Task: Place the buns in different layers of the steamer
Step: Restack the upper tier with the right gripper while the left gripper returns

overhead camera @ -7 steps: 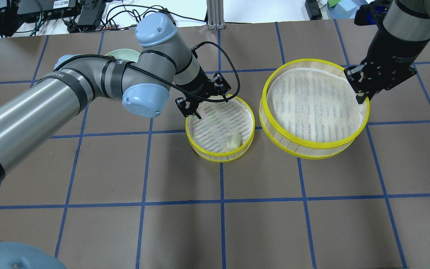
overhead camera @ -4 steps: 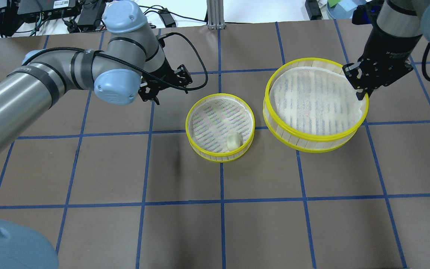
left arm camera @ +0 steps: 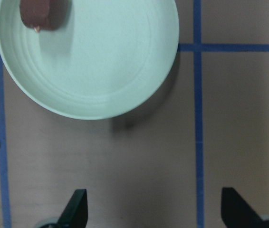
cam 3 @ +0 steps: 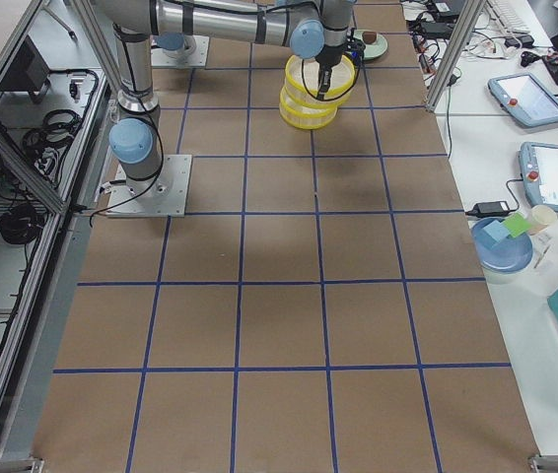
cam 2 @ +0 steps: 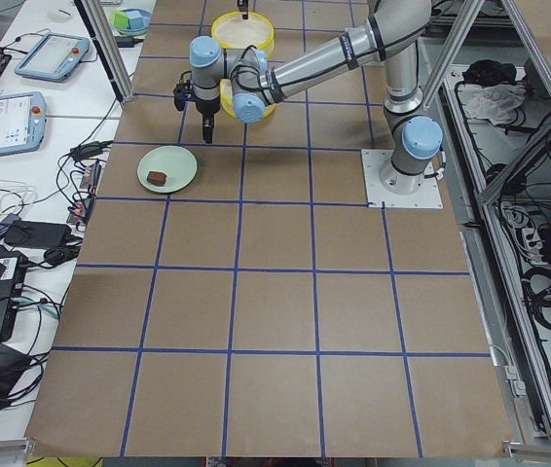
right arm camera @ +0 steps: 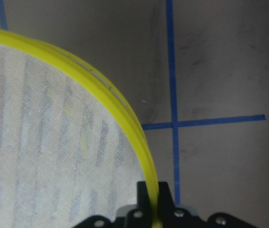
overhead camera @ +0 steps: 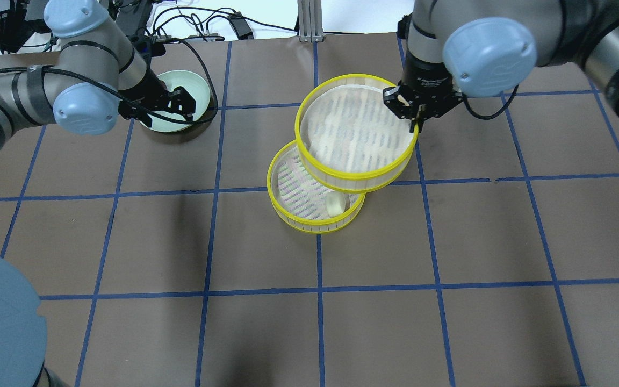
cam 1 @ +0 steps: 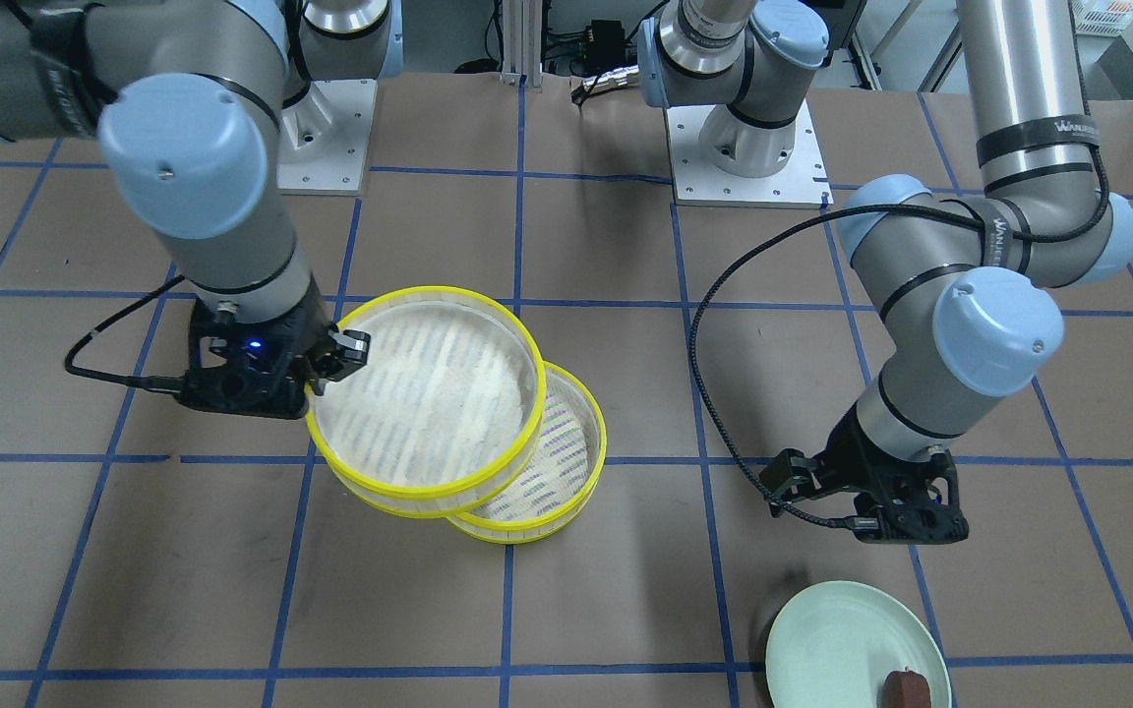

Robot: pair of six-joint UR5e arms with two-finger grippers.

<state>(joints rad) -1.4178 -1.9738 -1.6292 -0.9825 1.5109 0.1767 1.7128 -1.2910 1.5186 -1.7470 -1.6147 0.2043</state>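
My right claw (overhead camera: 416, 119) pinches the rim of the top tray (overhead camera: 351, 180), which hangs tilted, half over the bottom tray (overhead camera: 309, 226) with the cream bun (overhead camera: 336, 204). Held by one edge, it may slip or land crooked. My left claw (left arm camera: 153, 199), open and empty, hovers near the brown bun (left arm camera: 43, 13).

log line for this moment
right gripper: shut on upper tray, partly over lower tray | cream bun: in lower tray | left gripper: open by plate | brown bun: on plate
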